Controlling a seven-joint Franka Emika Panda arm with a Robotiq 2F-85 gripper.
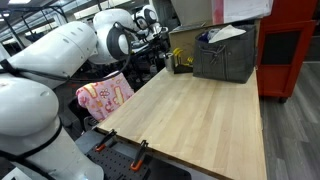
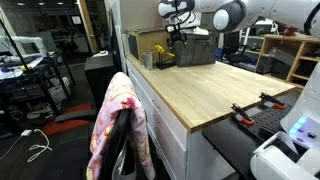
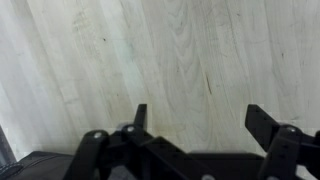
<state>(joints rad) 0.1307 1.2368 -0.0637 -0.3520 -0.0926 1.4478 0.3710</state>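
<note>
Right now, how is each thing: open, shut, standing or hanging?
gripper: open, empty, over the table.
grey bin: upright, papers on top.
pink blanket: draped over a chair.
clamps: fastened on the table's edge.

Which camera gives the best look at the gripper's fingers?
The wrist view: the gripper fills the lower edge, both fingers clear and wide apart above the wooden table. In both exterior views it is small and distant near the grey crate, its fingers too small to judge.
</note>
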